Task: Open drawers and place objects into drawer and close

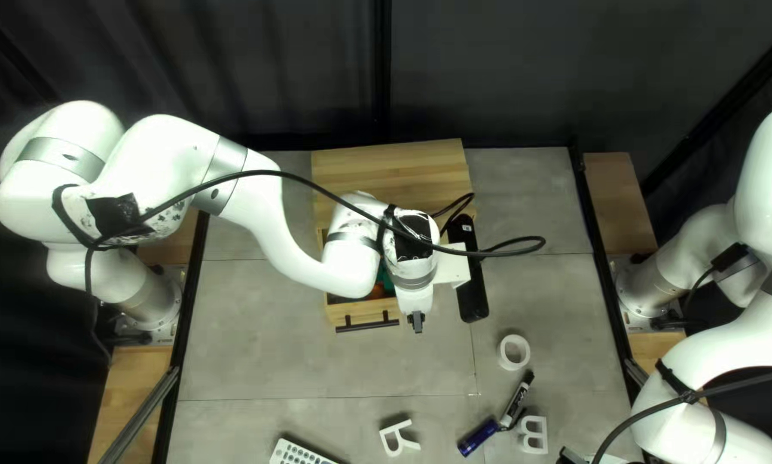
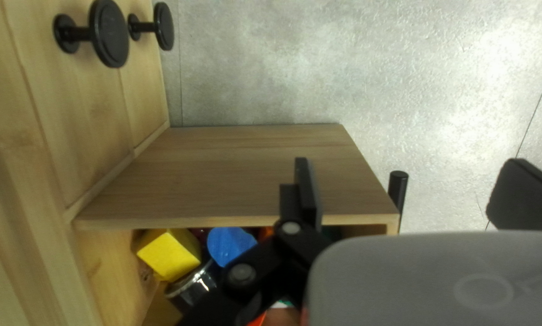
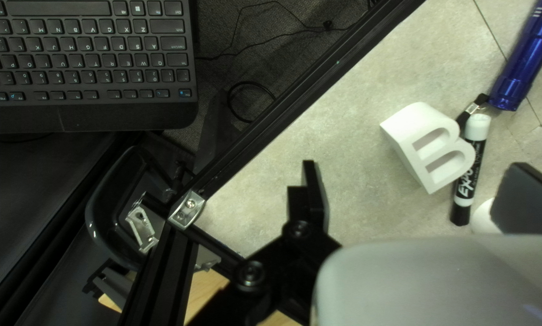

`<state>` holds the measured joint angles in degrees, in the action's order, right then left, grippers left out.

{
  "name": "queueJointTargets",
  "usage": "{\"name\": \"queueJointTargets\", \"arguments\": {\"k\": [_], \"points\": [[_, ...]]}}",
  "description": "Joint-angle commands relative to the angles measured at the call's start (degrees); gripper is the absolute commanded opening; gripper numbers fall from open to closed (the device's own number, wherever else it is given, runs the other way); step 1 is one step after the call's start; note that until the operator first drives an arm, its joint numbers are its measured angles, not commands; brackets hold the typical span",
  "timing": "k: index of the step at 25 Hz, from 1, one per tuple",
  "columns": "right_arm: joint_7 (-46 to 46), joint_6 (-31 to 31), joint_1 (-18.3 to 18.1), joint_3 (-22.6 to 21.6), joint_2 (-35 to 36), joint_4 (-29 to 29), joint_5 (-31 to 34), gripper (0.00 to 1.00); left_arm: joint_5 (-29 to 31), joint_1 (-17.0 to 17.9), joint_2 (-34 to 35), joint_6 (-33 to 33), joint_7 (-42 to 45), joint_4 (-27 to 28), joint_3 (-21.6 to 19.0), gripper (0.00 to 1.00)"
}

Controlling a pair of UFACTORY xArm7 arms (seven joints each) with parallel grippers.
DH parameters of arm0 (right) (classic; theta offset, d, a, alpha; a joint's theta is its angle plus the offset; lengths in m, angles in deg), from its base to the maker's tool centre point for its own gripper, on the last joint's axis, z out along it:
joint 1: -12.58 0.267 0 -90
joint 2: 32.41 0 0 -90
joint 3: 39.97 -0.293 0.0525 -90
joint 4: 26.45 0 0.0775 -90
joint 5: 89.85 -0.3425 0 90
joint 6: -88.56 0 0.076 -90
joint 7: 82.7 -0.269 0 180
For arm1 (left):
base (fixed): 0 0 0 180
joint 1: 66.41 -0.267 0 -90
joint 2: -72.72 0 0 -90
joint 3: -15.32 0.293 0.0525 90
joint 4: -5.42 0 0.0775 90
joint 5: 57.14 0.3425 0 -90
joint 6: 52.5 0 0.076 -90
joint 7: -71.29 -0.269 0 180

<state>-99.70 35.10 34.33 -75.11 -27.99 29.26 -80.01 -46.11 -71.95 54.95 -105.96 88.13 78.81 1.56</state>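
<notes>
My left gripper (image 1: 416, 321) hangs beside the pulled-out drawer (image 1: 364, 311) of the wooden cabinet (image 1: 394, 159). In the left wrist view my left gripper (image 2: 412, 193) is open, one finger over the drawer (image 2: 253, 163), the other over bare table past its black handle (image 2: 397, 187). Inside the drawer lie a yellow block (image 2: 169, 253), a blue round piece (image 2: 228, 243) and a dark cylinder. My right gripper (image 1: 575, 459) is at the table's near right edge; in its wrist view the gripper (image 3: 412, 193) stands open, near the white letter B (image 3: 431, 145) and a marker (image 3: 471, 169).
Two black knobs (image 2: 109, 33) stick out of the cabinet front. A white tape roll (image 1: 514, 351), blue flashlight (image 1: 478, 436), white letter R (image 1: 399, 437) and white remote or keypad (image 1: 298, 453) lie on the table. A black case (image 1: 472, 288) is right of the cabinet. A keyboard (image 3: 90, 60) lies beyond the table edge.
</notes>
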Motion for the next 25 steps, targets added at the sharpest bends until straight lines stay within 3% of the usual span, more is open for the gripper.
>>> {"name": "queueJointTargets", "arguments": {"k": [1,14,25], "points": [[0.00,0.00,0.00,0.00,0.00,0.00,0.00,1.00,0.27,0.21,-0.26,-0.61,0.00,0.43,-0.03,1.00],[0.00,0.00,0.00,0.00,0.00,0.00,0.00,1.00,1.56,1.18,-0.87,-3.48,0.49,3.81,-0.04,1.00],[0.00,0.00,0.00,0.00,0.00,0.00,0.00,1.00,2.41,1.28,-1.91,-2.56,1.42,3.21,0.46,1.00]]}}
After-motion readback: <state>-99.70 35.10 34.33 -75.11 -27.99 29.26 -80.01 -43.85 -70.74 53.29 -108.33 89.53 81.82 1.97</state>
